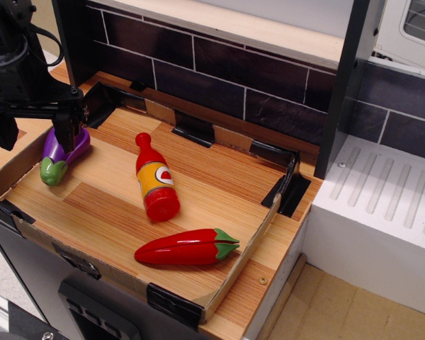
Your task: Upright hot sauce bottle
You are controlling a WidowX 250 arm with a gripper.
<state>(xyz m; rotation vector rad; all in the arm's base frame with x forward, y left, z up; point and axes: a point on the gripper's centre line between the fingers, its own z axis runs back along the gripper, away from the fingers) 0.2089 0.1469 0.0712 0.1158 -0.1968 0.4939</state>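
The hot sauce bottle [156, 179] lies on its side in the middle of the wooden tray [92, 205]. It is glossy red with a yellow-orange label, its cap pointing to the back left and its base to the front. My gripper [66, 133] hangs at the far left, well apart from the bottle, low over a purple eggplant [59, 157]. One dark finger [65, 131] shows in front of the eggplant. The jaws are open.
A long red chili pepper [188, 247] with a green stem lies near the tray's front edge. Low cardboard walls with black brackets rim the tray. A dark tiled backsplash [219, 71] stands behind, a white drainboard [382, 205] to the right.
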